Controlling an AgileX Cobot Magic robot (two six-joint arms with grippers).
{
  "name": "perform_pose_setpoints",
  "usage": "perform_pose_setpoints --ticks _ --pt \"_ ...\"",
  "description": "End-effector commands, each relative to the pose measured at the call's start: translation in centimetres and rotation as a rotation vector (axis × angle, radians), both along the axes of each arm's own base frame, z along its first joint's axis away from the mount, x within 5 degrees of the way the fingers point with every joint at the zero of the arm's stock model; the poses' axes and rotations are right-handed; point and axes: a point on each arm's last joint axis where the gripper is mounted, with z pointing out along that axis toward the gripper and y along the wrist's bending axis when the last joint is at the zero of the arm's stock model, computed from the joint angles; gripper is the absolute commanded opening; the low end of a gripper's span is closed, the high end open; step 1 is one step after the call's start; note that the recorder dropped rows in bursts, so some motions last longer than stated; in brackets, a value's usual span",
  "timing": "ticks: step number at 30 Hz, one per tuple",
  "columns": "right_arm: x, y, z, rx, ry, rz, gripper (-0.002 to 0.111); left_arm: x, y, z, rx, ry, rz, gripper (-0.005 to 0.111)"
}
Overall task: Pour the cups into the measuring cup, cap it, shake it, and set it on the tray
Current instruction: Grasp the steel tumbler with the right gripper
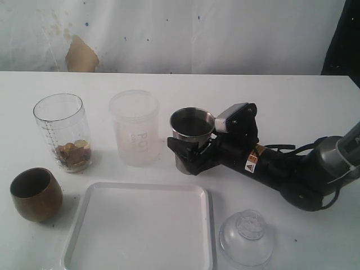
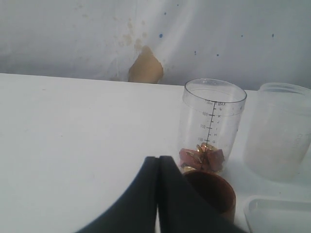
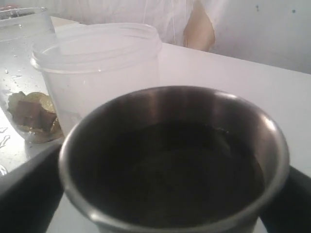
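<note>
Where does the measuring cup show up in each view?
Exterior: measuring cup at left, with the frosted tumbler to its right.
Left wrist: measuring cup behind the brown-gold cup.
Right wrist: measuring cup partly hidden behind the frosted tumbler.
Shared landmark: the frosted tumbler, next to it in all three.

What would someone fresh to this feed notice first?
The right pincer draws the eye: its jaws stand wide on either side of the steel tumbler at mid-table, next to the frosted tumbler. Next comes the measuring cup at the left, uncapped, with brownish pieces at its bottom. A clear domed lid lies right of the white tray.
</note>
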Motion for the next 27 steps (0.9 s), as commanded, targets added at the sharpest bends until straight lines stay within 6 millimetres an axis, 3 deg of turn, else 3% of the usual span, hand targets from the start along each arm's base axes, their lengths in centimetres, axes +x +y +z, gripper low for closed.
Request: perform_pose_setpoints --ticks 1,10,17,25,27 --pt "0.6 0.3 0.1 -0.002 -0.029 0.005 0.091 0.0 0.0 -0.1 0.004 0.002 -0.006 0.0" --pt "1.2 -0.1 0.0 0.016 -0.041 -0.072 0.09 0.0 0.0 -0.1 0.004 0.002 -0.006 0.0" --pt "1.1 -0.1 -1.8 0.002 -0.031 -0.07 0.09 0.0 0.0 -0.1 0.004 0.002 -0.006 0.0" --pt "2.5 0.2 -1.9 0.013 -0.062 -0.076 0.09 0.0 0.0 -0.1 0.004 0.002 -0.006 0.0" --pt "2.9 0.3 -2.1 0.018 -0.06 -0.078 0.083 0.0 0.0 -0.1 0.004 0.002 -0.006 0.0"
